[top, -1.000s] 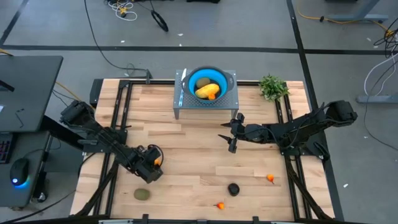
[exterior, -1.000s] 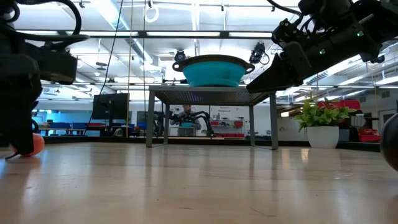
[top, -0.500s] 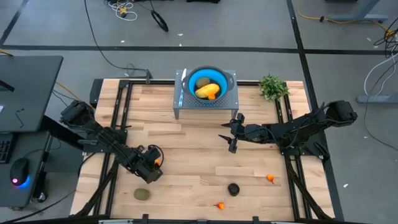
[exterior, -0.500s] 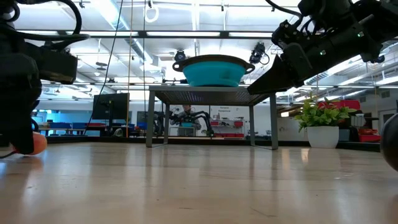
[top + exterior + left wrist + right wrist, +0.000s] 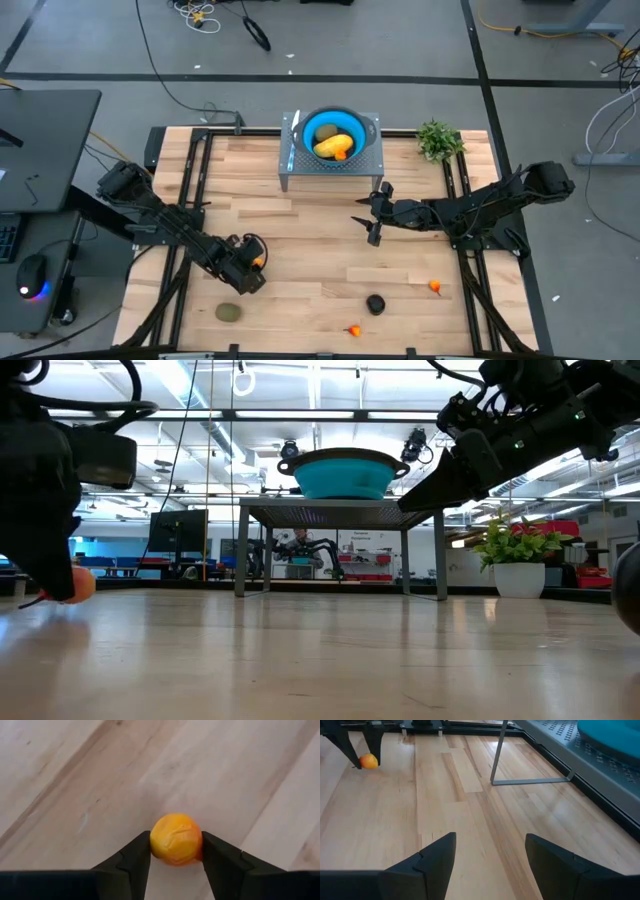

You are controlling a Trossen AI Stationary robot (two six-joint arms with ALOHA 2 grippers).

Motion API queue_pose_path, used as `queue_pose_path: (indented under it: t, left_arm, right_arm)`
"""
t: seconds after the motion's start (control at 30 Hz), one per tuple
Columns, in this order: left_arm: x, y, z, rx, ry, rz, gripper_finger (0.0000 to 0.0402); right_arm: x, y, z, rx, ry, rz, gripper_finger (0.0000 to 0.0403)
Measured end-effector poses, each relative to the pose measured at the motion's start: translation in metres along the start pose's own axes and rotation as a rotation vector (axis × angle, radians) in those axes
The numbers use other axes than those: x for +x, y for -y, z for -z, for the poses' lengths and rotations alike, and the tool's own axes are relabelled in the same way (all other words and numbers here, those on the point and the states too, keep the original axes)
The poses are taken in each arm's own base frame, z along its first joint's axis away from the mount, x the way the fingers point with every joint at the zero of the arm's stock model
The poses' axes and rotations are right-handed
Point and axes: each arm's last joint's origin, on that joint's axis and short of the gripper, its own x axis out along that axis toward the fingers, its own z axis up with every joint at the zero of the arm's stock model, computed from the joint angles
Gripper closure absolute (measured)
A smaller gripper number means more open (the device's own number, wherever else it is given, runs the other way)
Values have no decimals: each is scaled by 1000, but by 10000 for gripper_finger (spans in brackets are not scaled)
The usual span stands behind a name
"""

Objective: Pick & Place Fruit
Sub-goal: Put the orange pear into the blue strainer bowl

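Grasping an orange fruit (image 5: 176, 839), the left gripper (image 5: 252, 262) was seen near the surface's (image 5: 300, 250) left edge; the right gripper's (image 5: 372, 212) fingers were spread mid-surface over bare wood.

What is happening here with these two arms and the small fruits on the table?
The left gripper has closed its fingers on a small orange fruit low over the wooden table. The right gripper waits open above the middle of the table, holding nothing. The blue bowl on the metal stand already holds a yellow fruit. An olive-green fruit, a black one and two tiny orange-red ones lie on the table.
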Motion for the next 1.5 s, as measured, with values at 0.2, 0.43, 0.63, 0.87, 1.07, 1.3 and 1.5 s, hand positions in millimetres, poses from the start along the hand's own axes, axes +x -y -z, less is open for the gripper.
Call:
queue_pose_path:
  t: [0.2, 0.43, 0.63, 0.87, 1.07, 1.3, 1.5]
  left_arm:
    - [-1, 3, -1, 8, 5, 39, 229]
    - [-16, 17, -18, 66, 88, 133, 229]
    - [-37, 31, -44, 157, 218, 170, 228]
    - [-60, 43, -71, 300, 370, 154, 228]
    - [-72, 47, -93, 404, 508, 50, 228]
    - [-75, 43, -118, 488, 616, -81, 228]
    - [-81, 41, -153, 533, 793, -102, 228]
  right_arm:
    - [0, 0, 0, 0, 0, 0, 153]
    - [0, 0, 0, 0, 0, 0, 153]
    - [0, 0, 1, 18, -6, 0, 153]
    - [0, -1, 2, 43, -25, -20, 153]
    - [0, -1, 3, 52, -28, -19, 153]
    - [0, -1, 3, 52, -27, -16, 153]
    - [0, -1, 3, 52, -27, -15, 153]
